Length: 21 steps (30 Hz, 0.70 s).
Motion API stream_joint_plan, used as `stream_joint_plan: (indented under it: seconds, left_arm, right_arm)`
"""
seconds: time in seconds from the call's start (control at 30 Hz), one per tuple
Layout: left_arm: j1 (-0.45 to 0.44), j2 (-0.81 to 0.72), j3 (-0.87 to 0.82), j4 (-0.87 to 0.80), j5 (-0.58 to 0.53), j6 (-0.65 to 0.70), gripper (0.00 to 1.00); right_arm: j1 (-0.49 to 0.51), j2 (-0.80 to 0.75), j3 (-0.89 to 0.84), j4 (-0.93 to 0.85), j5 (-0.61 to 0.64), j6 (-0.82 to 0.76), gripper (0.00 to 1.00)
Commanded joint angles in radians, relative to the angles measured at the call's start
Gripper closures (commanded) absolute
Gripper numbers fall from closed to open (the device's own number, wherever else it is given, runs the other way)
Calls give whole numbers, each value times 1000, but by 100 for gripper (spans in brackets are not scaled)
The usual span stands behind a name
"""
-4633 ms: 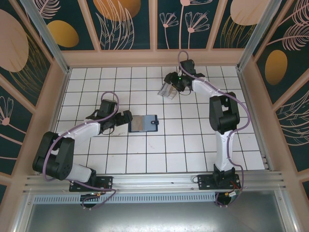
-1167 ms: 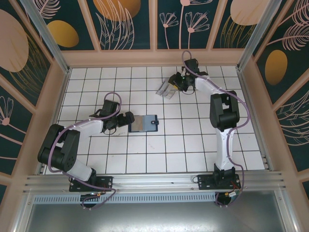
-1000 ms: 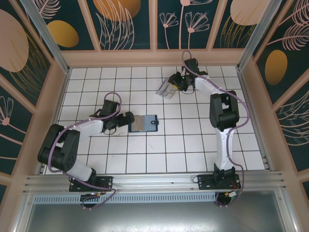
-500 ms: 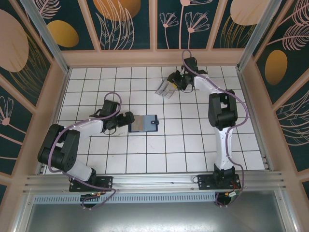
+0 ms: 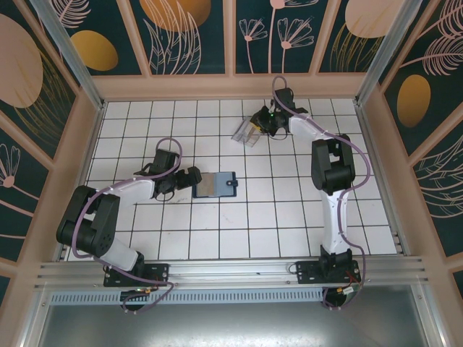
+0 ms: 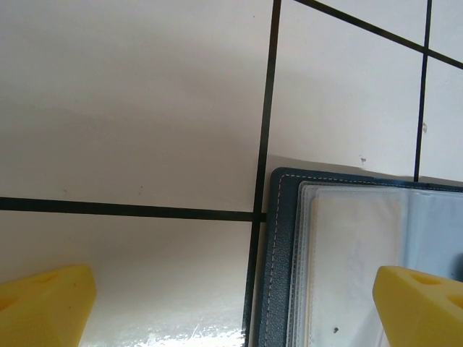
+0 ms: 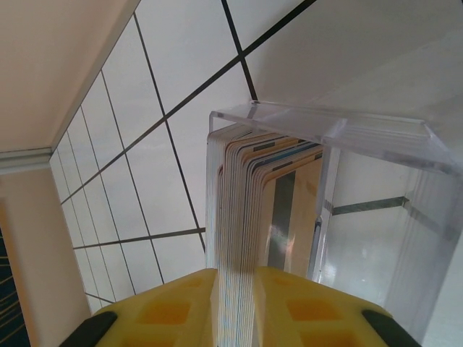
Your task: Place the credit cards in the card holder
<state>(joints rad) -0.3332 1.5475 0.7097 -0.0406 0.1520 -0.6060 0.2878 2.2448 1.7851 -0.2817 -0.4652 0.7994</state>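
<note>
credit cards [image 7: 249, 181] stand upright on their edges as a tight pack inside a clear tray [image 7: 376, 137], which sits on the far part of the counter [image 5: 275, 217], a little right of the middle. the right fingers [image 7: 166, 307] are closed to a narrow gap around the near edge of this pack, and i judge that they pinch many cards at once; how many, i cannot tell. the upright packing probably explains this approach from the side, because only the thin edges are free to take. the card holder [image 5: 215, 184] lies open and flat near the middle of the counter, well apart from the tray, with its lighter inside and clear pockets facing up, so a card can slide in from above. the left fingers [image 6: 43, 303] are wide open and hold nothing: one hangs over the bare tile, the other over the clear pocket, so they straddle the left edge of the holder. i think they wait there to press the holder down when a card comes. the counter is covered with white square tiles and dark joints, slightly glossy. wooden frames with dark teal panels [image 5: 188, 36], painted with leaves and orange ovals, close the space on three sides, and a metal rail [image 5: 239, 278] runs along the near edge.
</note>
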Motion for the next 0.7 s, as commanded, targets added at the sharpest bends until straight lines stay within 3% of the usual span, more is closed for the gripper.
stream_joint_plan:
  seconds: [0.0,0.33,0.47,0.67]
  left_arm:
    - [-2,-11,-3,18,2,-2,1]
    - [-2,-10,1,14,4,-3,2]
    - [-2,-6,0,18,8,-5,1]
    - [-1,-9,-16,38,16,-15,1]
  right_arm:
    - [4,-40,-17,27,-15,11,80]
    - [0,-83,-32,31,-7,-1,83]
    - [7,-92,-51,-20,29,29,73]
    - [26,-75,-49,-76,77,34,66]
